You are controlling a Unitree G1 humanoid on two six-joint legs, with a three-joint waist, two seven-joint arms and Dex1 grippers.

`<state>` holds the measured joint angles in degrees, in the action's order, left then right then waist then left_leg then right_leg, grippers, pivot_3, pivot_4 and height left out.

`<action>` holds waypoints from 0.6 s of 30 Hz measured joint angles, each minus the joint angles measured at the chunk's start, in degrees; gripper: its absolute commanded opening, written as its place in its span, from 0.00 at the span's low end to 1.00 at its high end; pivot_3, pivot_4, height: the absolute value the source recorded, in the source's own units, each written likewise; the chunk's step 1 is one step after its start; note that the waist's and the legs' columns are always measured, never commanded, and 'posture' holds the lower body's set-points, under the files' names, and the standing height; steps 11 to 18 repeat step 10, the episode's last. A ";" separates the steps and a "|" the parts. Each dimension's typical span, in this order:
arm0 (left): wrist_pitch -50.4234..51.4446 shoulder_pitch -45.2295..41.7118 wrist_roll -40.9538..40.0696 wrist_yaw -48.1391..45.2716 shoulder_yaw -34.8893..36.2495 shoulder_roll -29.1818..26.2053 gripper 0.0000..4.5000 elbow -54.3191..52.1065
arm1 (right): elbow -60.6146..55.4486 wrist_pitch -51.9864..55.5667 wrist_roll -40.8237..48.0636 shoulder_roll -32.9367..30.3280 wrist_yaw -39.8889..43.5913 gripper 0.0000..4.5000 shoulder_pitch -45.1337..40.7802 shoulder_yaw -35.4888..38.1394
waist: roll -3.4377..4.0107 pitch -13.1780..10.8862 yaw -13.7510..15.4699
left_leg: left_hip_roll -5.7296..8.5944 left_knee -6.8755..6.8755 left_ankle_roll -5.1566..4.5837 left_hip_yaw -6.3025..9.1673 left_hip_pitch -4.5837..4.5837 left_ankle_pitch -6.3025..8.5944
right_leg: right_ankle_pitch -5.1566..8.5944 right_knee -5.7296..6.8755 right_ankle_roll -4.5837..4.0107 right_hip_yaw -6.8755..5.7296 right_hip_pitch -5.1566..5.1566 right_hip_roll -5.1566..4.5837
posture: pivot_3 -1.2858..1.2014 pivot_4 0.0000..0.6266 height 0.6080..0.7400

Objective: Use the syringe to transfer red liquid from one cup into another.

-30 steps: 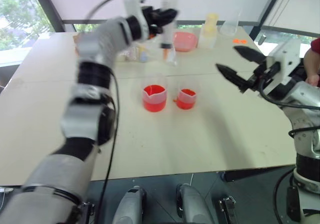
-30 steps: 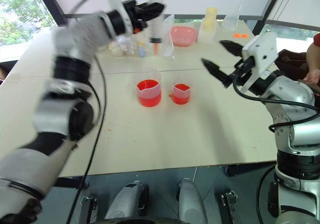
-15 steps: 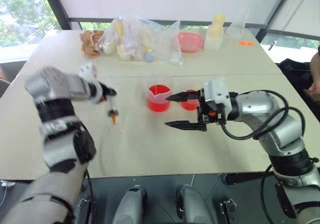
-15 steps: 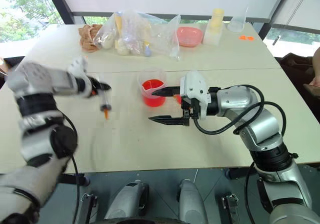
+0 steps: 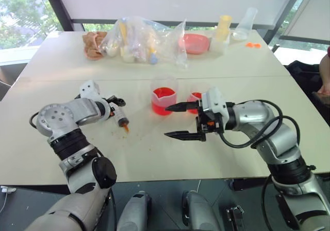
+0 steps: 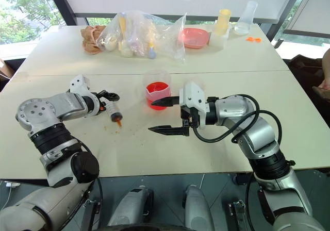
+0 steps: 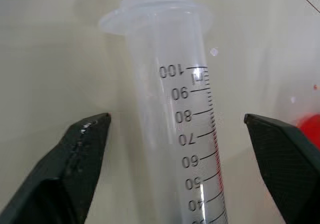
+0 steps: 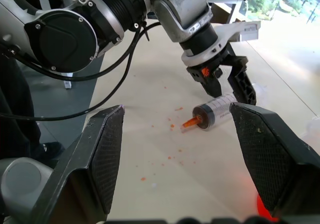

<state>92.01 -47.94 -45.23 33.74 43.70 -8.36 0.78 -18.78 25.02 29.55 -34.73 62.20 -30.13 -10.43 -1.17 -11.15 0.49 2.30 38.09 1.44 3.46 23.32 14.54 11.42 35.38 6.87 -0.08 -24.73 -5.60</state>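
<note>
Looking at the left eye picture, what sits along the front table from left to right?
Left gripper → syringe lying on the table → larger beaker of red liquid → right gripper, with the smaller cup partly hidden behind it.

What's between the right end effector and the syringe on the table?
Nothing visible. The right end effector is open and faces the syringe across bare table. The left end effector straddles the syringe's barrel, fingers apart.
</note>
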 measured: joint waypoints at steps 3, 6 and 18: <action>-1.10 0.42 0.10 -3.90 -2.55 -2.82 0.99 -4.26 | 0.11 0.07 -0.25 -0.02 -1.07 0.78 0.57 0.17 | -0.01 -0.01 -0.19 | 0.00 -0.01 0.05 -0.05 0.02 -0.03 | -0.01 -0.01 -0.02 0.00 -0.02 0.03 | 0.52 0.24 1.00; -10.66 3.07 0.96 -14.75 -9.41 -11.35 0.99 -12.29 | 0.22 0.97 -0.18 -0.96 -3.06 0.78 2.04 3.15 | 0.05 0.03 -0.41 | -0.02 -0.09 0.14 -0.11 -0.02 -0.08 | 0.00 -0.02 -0.05 0.05 -0.02 0.02 | 0.52 0.24 1.00; -19.51 8.74 0.24 -24.44 -10.74 -11.87 0.99 -16.42 | -0.45 3.17 0.96 -2.62 -5.94 0.78 4.75 8.24 | 0.11 0.09 0.16 | -0.02 -0.09 0.01 -0.11 -0.11 -0.01 | -0.01 -0.16 -0.06 0.05 0.16 0.01 | 0.52 0.24 1.00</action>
